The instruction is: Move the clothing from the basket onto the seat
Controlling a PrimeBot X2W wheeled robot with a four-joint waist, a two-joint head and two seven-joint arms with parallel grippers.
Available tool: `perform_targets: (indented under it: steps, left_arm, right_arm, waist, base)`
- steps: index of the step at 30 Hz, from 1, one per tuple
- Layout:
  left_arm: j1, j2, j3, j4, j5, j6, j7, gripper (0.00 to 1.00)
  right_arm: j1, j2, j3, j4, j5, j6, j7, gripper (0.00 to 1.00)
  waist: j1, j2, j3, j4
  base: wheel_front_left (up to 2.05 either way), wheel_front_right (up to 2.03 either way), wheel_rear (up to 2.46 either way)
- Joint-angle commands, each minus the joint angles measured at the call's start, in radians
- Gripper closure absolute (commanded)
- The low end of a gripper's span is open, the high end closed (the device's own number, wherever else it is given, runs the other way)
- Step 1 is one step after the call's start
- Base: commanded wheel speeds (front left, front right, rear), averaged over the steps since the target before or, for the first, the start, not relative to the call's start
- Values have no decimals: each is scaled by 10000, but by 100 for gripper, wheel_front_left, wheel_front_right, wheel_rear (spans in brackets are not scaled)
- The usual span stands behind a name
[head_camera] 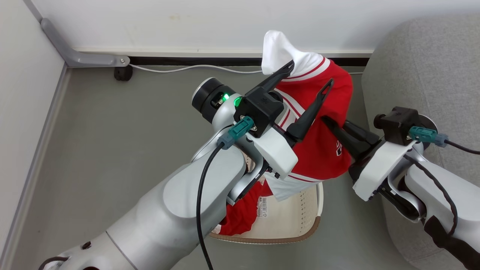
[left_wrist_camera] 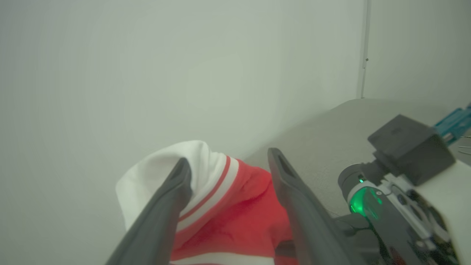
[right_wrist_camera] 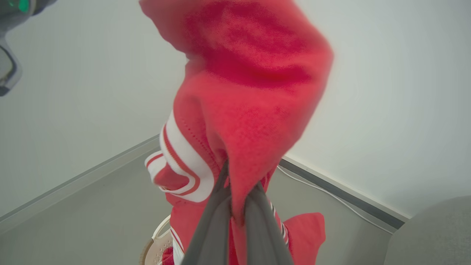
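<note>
Fingers of the right gripper (right_wrist_camera: pixel 239 197) pinch the soft red white-striped garment (head_camera: pixel 322 150), which hangs above the cream perforated plastic basket (head_camera: pixel 296 234). Fingers of the left gripper (head_camera: pixel 312 72) stand wide beside its white collar (head_camera: pixel 277 48). Carry it right, its hem lifted clear of the basket, over the grey woven seat (head_camera: pixel 423 67).

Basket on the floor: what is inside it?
A crumpled red garment and a paper label lie in the basket. The left arm and the lifted red jersey hide the rest.
</note>
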Motion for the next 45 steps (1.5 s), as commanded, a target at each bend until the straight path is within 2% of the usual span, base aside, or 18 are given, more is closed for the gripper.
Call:
perform_targets:
  steps: [1,8,16,33,45]
  left_arm:
    - [-203,92,316,-112,-73,57,-67,0]
    - [338,92,340,194,72,19,-137,0]
    - [1014,92,788,37,551,-140,-144,0]
    - [2177,98,2089,185,1403,-744,-146,0]
    - [3052,95,2969,10,1879,-1173,-146,0]
  right_arm:
    - [361,-132,-162,-231,-116,71,-61,100]
    - [866,-136,-1104,-510,-349,71,-61,100]
    - [1408,-147,-2115,-847,-578,71,-61,100]
    - [2257,-109,-4173,-1335,-946,71,-61,100]
    - [2870,-5,-5011,-1736,-1066,71,-61,100]
  waist:
    - [0,0,8,-44]
    - [0,0,-1,-481]
    - [0,0,-110,-1172]
    - [0,0,-455,-3318]
    - [0,0,-675,-4824]
  base:
    - [0,0,0]
    - [0,0,0]
    - [0,0,0]
    - [0,0,0]
    - [0,0,0]
